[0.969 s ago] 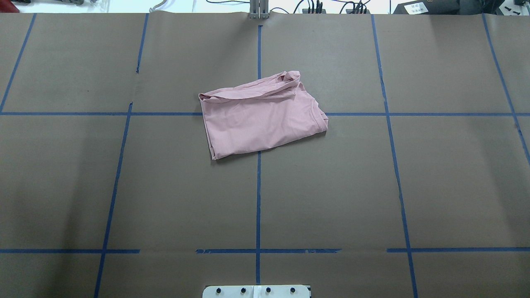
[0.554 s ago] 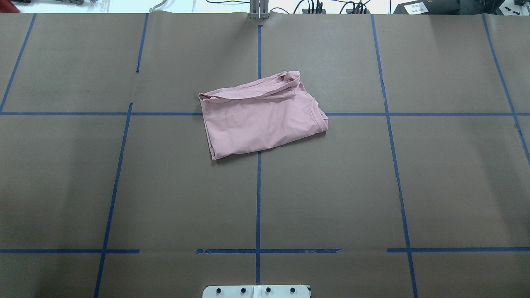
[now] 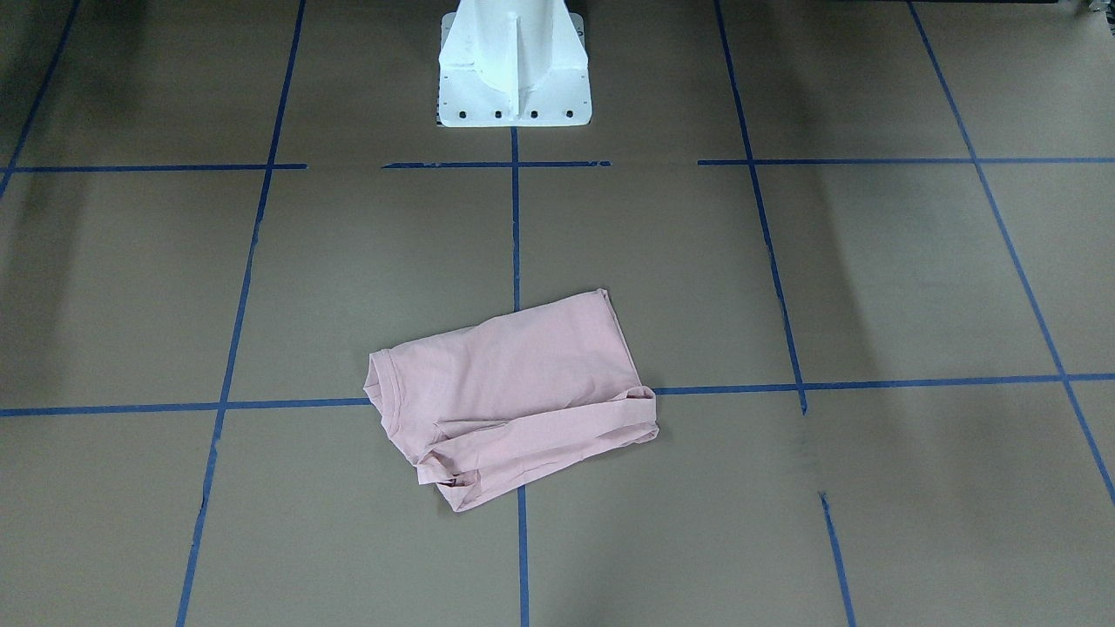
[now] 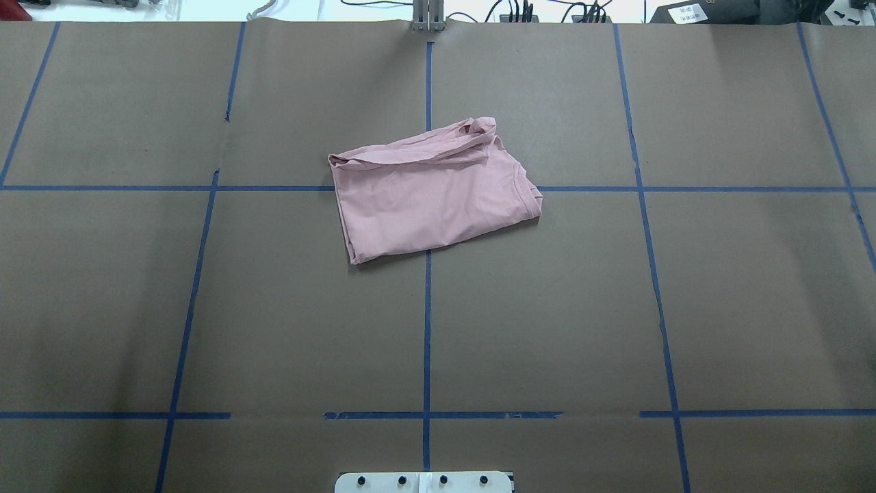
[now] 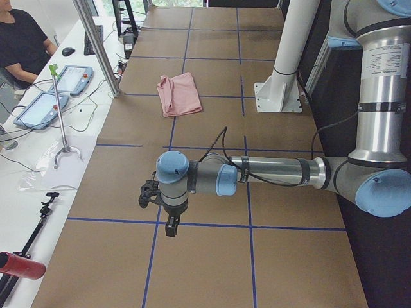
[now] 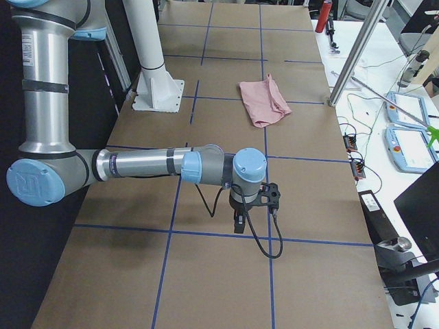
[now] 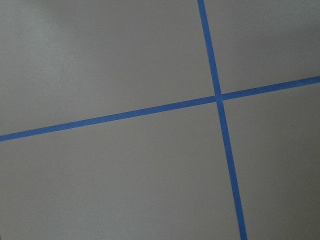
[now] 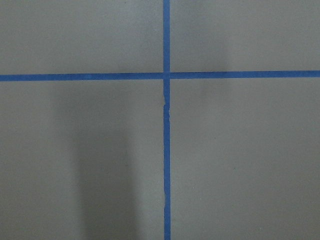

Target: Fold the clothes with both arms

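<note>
Pink shirt is lying crosswise on the tabletop, well apart from left claw and right claw hovering at opposite ends; their spread I cannot tell.

- T-shirt: soft, matt pink cloth, lightly creased.
- Table cover: matt brown paper; smooth blue tape.
- Left arm: satin metal, glossy blue caps.

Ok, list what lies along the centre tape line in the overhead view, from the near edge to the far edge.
white base plate → pink T-shirt → grey metal post at the table's far edge
</note>
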### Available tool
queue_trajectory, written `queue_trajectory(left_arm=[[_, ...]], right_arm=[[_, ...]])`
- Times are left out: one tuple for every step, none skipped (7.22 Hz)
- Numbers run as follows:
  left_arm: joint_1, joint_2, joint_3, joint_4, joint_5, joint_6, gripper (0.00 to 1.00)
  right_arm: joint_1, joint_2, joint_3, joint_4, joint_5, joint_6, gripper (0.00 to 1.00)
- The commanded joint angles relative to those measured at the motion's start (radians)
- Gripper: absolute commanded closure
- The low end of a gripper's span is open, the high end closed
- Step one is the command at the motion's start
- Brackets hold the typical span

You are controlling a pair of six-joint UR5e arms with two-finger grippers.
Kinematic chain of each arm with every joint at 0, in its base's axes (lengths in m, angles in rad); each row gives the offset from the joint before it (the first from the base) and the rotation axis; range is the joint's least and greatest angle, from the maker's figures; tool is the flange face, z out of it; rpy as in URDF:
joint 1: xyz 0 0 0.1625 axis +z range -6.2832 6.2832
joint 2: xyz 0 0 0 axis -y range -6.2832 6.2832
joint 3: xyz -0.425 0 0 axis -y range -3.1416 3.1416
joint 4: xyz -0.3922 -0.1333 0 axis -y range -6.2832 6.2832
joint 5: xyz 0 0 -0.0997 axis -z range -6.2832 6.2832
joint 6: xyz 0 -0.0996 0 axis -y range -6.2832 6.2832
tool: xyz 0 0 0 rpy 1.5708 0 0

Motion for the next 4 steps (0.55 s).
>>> queue_trajectory(left_arm=[[0.003,0.001,-0.015,0.021,-0.001,-0.004,0.0],[0.003,0.003,-0.015,0.02,-0.001,-0.004,0.0],[0.003,0.004,-0.014,0.018,-0.001,-0.001,0.0],[0.003,0.004,-0.014,0.018,-0.001,0.001,0.0]], right_arm=[[-0.001,-0.004,-0.004,0.011,0.004,-0.001,0.0],[-0.001,-0.005,-0.006,0.011,0.004,-0.001,0.0],[-0.001,-0.005,-0.006,0.011,0.004,0.002,0.0],[-0.001,-0.004,-0.006,0.013,0.004,0.004,0.0]])
